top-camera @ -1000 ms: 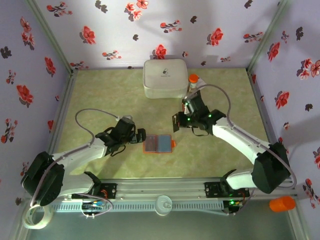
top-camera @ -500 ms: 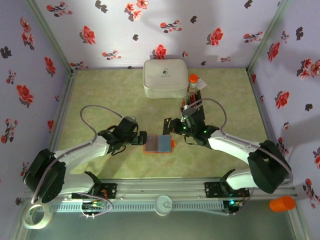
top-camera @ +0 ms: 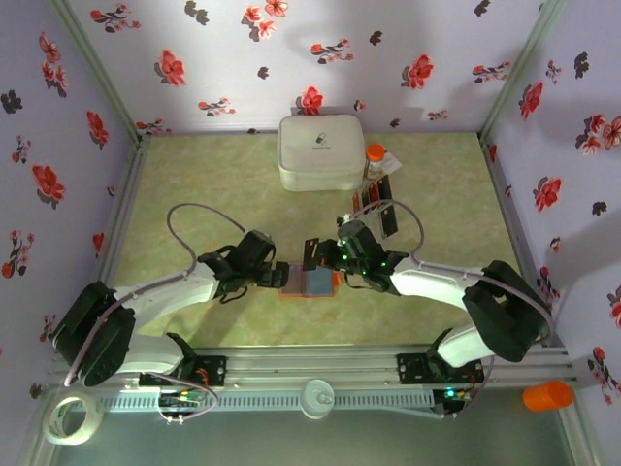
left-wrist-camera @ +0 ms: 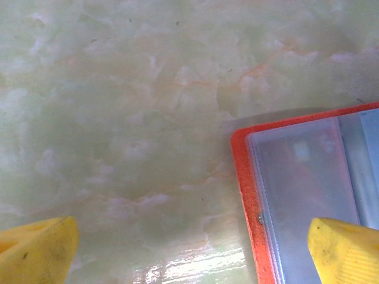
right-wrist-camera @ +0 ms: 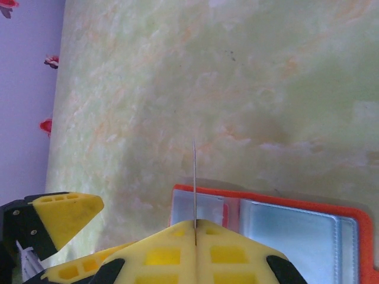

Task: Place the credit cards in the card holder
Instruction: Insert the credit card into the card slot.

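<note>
Card holder [top-camera: 309, 282] lies open at the centre of the top view, flat on the green bench [top-camera: 194, 184], with its orange rim and blue-grey pockets showing. The left gripper [top-camera: 281, 275] sits at its left edge with jaws spread wide, holding nothing. The right gripper [top-camera: 318, 260] is at its upper edge, pinched tight. More credit cards [top-camera: 367, 199], red and black, lie right of centre, below a white case [top-camera: 320, 152].

Left wrist view: the yellow fingertips [left-wrist-camera: 35, 247] stand far apart in the two lower corners. A corner of the card holder [left-wrist-camera: 296, 195] fills the lower right, and one fingertip is over its clear pocket.

Right wrist view: the right gripper [right-wrist-camera: 195, 223] clamps a thin card [right-wrist-camera: 195, 177], seen edge-on and upright, at the upper left corner of the card holder [right-wrist-camera: 296, 228], which lies along the bottom of the frame.
</note>
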